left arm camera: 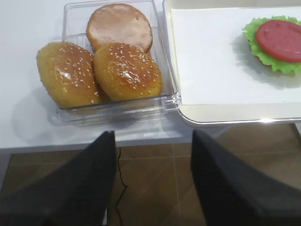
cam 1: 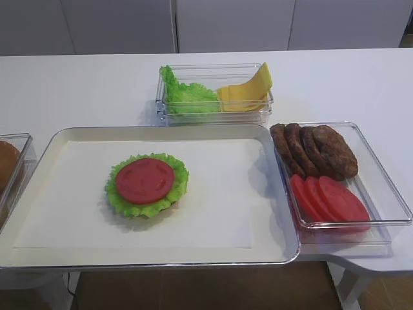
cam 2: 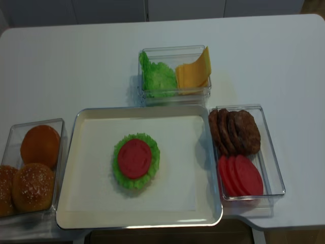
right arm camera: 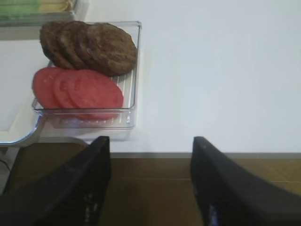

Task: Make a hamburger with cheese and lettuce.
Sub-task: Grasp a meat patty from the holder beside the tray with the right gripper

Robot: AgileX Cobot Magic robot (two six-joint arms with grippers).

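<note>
The hamburger (cam 1: 146, 185), lettuce-rimmed and topped by a red tomato disc, sits left of centre on the white tray (cam 1: 58, 138) on the worktop (cam 1: 77, 84). Behind the tray, a clear bin (cam 1: 213, 116) holds the lettuce (cam 1: 184, 95) at left and the cheese (cam 1: 248, 90) at right; patties (cam 1: 314, 150) and tomato slices (cam 1: 329, 199) fill the right container, buns (left arm camera: 101, 70) the left. Both the left gripper (left arm camera: 153, 188) and the right gripper (right arm camera: 150, 183) hang released and empty off the worktop's near edge.
</note>
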